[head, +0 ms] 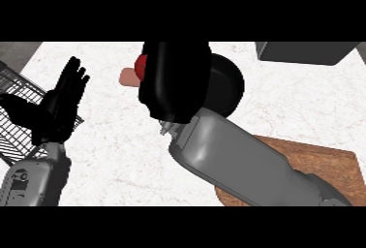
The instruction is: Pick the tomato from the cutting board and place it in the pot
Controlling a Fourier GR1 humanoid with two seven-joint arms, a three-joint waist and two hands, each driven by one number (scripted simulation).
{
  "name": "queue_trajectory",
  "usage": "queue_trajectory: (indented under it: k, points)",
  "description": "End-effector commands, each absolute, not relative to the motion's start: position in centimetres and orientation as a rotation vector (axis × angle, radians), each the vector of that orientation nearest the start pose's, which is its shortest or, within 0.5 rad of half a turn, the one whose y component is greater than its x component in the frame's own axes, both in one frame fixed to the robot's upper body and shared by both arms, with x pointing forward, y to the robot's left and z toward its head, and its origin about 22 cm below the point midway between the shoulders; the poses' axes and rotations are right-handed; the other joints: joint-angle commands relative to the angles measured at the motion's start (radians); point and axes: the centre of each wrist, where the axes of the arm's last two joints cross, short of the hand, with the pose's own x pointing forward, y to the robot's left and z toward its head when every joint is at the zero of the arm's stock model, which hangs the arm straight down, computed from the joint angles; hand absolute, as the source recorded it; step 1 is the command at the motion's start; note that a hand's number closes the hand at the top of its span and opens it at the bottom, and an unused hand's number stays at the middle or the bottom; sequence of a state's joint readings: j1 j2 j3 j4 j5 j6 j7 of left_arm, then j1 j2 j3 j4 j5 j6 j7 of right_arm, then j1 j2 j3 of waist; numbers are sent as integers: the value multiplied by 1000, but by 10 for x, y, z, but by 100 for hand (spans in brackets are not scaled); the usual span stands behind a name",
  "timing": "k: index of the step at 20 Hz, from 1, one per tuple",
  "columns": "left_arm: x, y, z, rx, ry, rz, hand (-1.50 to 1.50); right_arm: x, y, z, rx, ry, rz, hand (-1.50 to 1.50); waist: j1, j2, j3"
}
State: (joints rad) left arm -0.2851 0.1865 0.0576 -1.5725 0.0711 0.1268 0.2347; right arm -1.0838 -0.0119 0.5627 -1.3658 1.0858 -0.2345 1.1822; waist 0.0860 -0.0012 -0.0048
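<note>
Tomato (141, 63): only a red sliver shows at the left edge of the right hand (174, 80), whose fingers curl round it. It is off the cutting board (314, 160) and held over the left rim of the pot (227, 87), beside the pot's tan handle (128, 76). Judged step: carry nearly complete, release pending. The next move calls for centring the hand further over the pot's opening, then uncurling the fingers. Left hand (58, 101): fingers straight and up, touching nothing, resting at the view's left over a wire rack (18, 128).
</note>
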Motion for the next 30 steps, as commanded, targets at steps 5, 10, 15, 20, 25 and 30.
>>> queue_trajectory:
  k: [5,10,15,20,25,30]
  points:
    - [300,257,91,138,-1630,16,0,320,33,235,-1103,-1537,219,150,-12,4,3]
    - [292,265,75,159,-1624,24,0,348,25,206,-1199,-1549,223,150,-32,8,3]
    - [298,265,83,168,-1630,49,0,381,16,189,-1520,-1365,360,150,-54,8,3]
    - [305,270,92,165,-1625,43,0,396,4,160,-1501,-1324,388,150,-49,11,4]
    - [298,267,91,170,-1618,31,0,407,-30,115,-1358,-1257,346,150,-36,17,5]
    - [289,273,85,168,-1627,19,0,418,-52,107,-1166,-1223,268,-150,-31,17,5]
